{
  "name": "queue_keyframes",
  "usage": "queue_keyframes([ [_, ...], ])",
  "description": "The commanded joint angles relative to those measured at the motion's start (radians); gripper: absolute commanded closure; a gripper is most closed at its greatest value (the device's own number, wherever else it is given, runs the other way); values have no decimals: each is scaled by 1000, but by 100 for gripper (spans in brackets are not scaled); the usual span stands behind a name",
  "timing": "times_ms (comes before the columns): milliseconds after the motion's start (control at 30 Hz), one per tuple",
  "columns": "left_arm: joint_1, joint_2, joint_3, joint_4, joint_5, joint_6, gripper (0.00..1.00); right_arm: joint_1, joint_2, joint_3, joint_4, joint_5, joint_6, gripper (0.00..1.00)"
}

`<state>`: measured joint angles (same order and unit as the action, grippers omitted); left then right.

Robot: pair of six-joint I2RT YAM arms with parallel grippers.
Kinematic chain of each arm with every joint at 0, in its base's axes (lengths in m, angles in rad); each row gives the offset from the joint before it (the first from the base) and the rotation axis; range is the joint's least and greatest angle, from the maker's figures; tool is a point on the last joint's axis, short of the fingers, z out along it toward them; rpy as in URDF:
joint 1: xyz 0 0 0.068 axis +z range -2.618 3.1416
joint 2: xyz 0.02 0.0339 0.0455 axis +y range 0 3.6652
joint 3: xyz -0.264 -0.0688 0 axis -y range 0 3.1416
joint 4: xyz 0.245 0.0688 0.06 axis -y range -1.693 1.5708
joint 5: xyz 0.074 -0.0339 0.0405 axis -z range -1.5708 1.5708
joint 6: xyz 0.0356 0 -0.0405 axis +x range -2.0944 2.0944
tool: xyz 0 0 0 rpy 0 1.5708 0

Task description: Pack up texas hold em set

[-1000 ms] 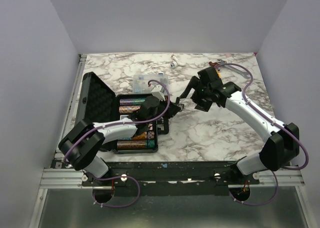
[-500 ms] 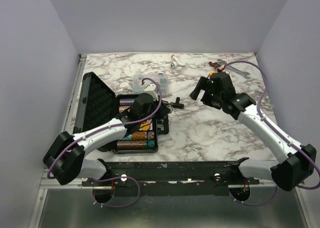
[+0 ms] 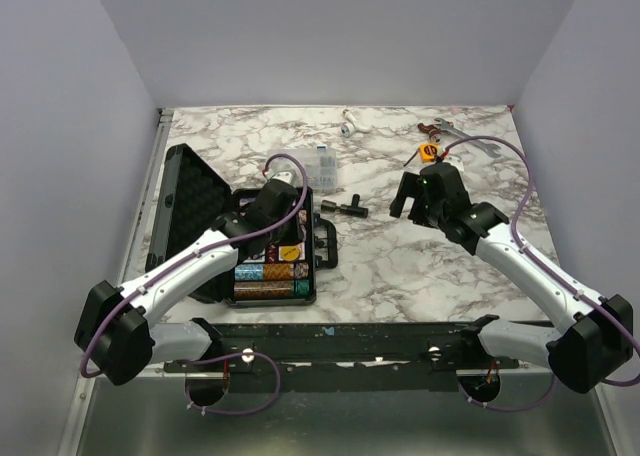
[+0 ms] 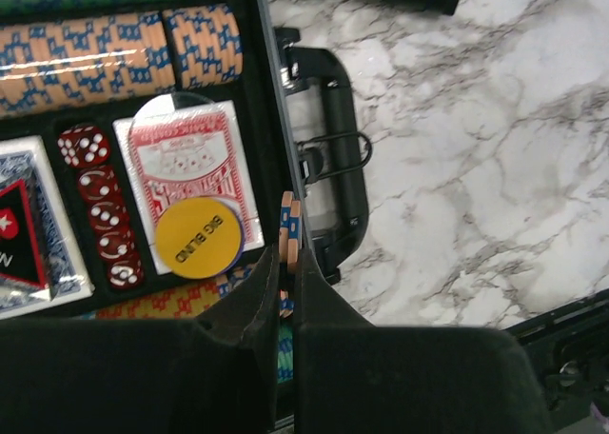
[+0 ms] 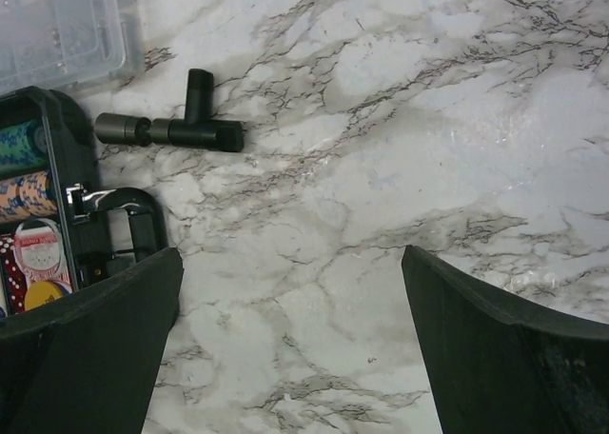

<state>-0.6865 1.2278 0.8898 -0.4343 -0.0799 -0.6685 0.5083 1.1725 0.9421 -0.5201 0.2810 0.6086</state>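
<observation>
Landmark: the case (image 3: 190,211) lies open at the table's left, its lid laid back and its handle (image 4: 328,148) on the right wall, facing bare marble.
Tray front: your chip rows (image 3: 268,289) lie filled along the case's near edge.
Tray middle: the blue deck (image 4: 24,225), red dice (image 4: 95,206) and red deck (image 4: 190,167) sit in their slots. A clear button (image 4: 181,110) and the yellow Big Blind button (image 4: 200,239) rest on the red deck.
Left arm: your left gripper (image 4: 285,263) hangs over the case's right wall, fingers pinched narrow on a few loose chips (image 4: 289,220) held edge-on.
Right arm: your right gripper (image 5: 290,263) hovers well right of the case, jaws spread wide and holding nothing.
Far side: a black T-shaped piece (image 5: 181,129) lies just off the case's far right corner. The clear compartment box (image 3: 318,166) sits just behind the case.
Done: most of the set looks seated.
Left to do: by my reading, you must slot the pinched chips, then close and latch the lid.
Changed: over the last second your left arm has shifted left, toward the case's lid. Your right arm has drawn back from the case's right side, uncovering the T-shaped piece.
</observation>
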Motion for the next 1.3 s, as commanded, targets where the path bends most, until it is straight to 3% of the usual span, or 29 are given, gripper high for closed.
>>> queue_keyframes([
  [0, 3, -4, 28, -181, -57, 5, 100, -4, -1, -20, 24, 13, -10, 0],
  [300, -41, 74, 49, -256, -43, -40, 100, -4, 45, -35, 27, -14, -14, 0],
  [500, -89, 143, 108, -369, -108, -34, 100, -4, 61, -28, 23, -15, -3, 0],
  [1133, -115, 217, 90, -344, -106, -77, 100, -4, 106, -59, 52, -83, 23, 0],
  [1267, -115, 231, 103, -361, -118, -79, 84, -4, 96, -82, 58, -98, 34, 0],
])
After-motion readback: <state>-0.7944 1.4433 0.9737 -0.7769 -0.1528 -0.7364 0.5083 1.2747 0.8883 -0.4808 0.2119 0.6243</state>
